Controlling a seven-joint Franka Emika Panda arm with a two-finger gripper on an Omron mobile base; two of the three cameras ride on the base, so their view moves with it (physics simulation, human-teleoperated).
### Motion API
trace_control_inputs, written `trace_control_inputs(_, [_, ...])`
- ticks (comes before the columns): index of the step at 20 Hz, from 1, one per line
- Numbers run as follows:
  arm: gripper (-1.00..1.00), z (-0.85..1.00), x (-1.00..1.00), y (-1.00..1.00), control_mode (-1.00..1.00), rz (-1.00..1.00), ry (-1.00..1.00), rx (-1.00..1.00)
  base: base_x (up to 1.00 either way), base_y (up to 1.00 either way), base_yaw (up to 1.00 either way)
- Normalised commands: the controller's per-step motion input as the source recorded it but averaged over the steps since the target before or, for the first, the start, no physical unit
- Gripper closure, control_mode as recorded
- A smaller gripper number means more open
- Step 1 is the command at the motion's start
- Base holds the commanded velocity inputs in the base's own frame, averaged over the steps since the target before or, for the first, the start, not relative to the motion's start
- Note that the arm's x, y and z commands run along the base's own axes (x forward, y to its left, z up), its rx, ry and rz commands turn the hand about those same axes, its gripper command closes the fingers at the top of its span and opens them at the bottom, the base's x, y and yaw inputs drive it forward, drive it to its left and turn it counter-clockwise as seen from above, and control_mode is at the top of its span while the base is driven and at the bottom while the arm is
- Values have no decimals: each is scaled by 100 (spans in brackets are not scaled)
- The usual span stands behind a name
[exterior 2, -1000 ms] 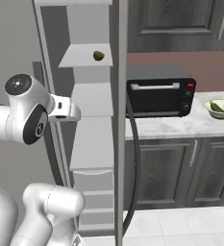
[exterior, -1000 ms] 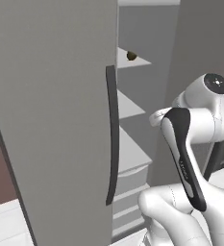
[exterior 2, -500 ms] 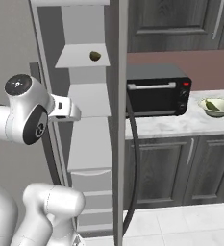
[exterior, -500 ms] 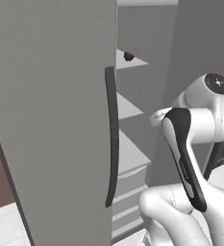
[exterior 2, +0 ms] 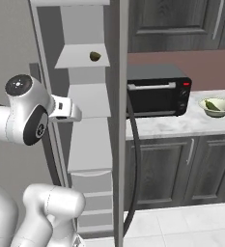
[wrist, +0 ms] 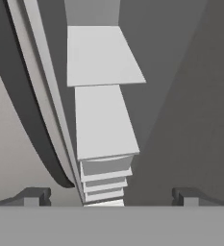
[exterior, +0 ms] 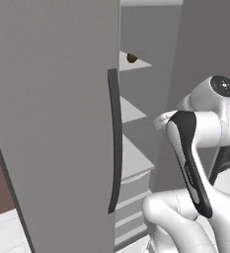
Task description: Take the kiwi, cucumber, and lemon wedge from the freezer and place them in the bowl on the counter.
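While the freezer (exterior 2: 85,144) stands open and the kiwi (exterior 2: 94,56) sits on its upper shelf, at twelve o'clock above the arm, raise the released, empty jaws (wrist: 108,197) level with it; the bowl (exterior 2: 217,107) waits on the counter (exterior 2: 181,126).

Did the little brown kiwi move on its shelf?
No. The kiwi sits at the same spot on its freezer shelf; the camera has shifted slightly.
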Motion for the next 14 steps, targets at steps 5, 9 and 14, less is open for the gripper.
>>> trace_control_inputs(5, [-100, 0, 0, 0, 100, 0, 0, 0, 0, 12, 15])
trace_control_inputs(9, [-100, 0, 0, 0, 100, 0, 0, 0, -1, 6, 23])
trace_control_inputs(14, [-100, 0, 0, 0, 100, 0, 0, 0, 39, 3, 12])
